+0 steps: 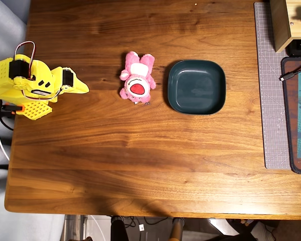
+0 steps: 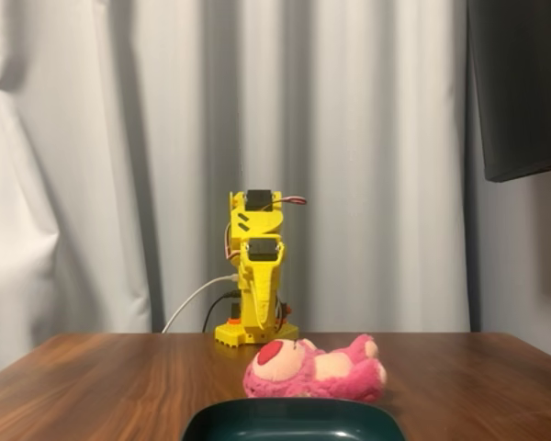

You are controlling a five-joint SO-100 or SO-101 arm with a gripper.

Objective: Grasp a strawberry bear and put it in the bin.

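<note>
the end effector [image 1: 83,87] sits folded at the left edge of the worktop [image 1: 140,160] in the overhead view, its fingers drawn together to a narrow point and holding nothing. the strawberry bear [image 1: 136,76] lies on its back, well apart from it, just left of the bin [image 1: 196,86] and not touching. in the fixed view the strawberry bear [image 2: 317,368] lies just behind the bin [image 2: 294,422].

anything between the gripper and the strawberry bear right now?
Nothing. In the overhead view, only bare wooden table lies between the folded gripper and the strawberry bear. The teal bin sits beyond the bear.
</note>
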